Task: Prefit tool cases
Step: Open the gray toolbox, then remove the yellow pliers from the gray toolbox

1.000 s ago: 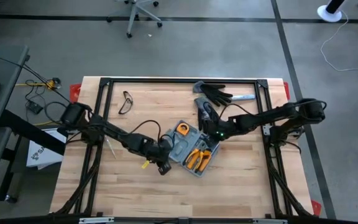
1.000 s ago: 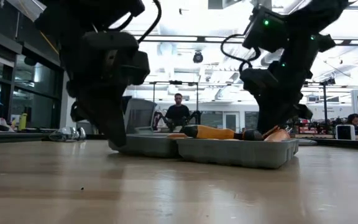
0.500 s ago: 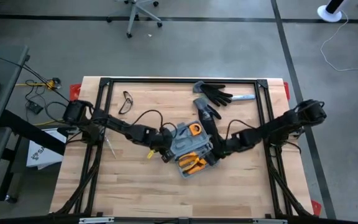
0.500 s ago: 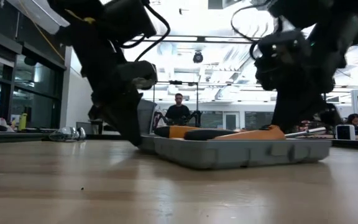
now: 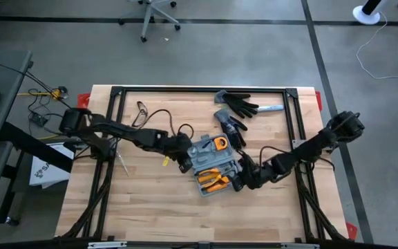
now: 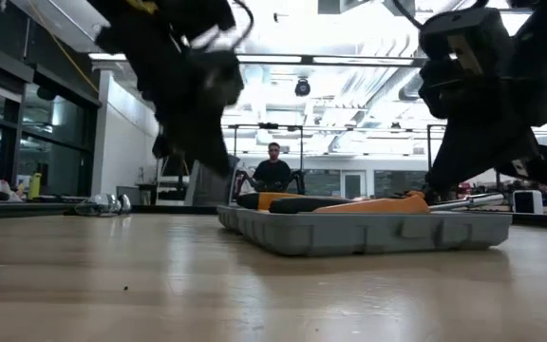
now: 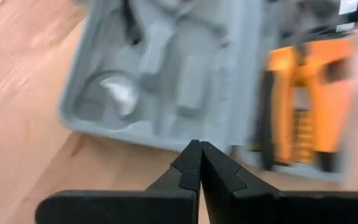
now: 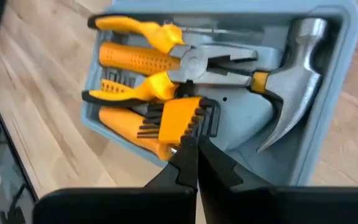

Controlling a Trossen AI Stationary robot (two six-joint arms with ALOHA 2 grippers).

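Mid-table: tool case (image 5: 211, 166) open, flanked by end effectors.

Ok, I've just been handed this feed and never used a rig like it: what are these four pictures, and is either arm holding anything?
You are watching two dark robot arms working over a wooden table. The top picture looks straight down. The second sits at table height, looking into the room. The last two come from cameras on each wrist.

In the middle lies an open grey tool case with pliers, a hammer and other orange-handled tools inside. At the far side lie black work gloves and safety glasses.

The left gripper is at the case's left edge, and the right gripper at its near right corner. Both are shut and hold nothing.
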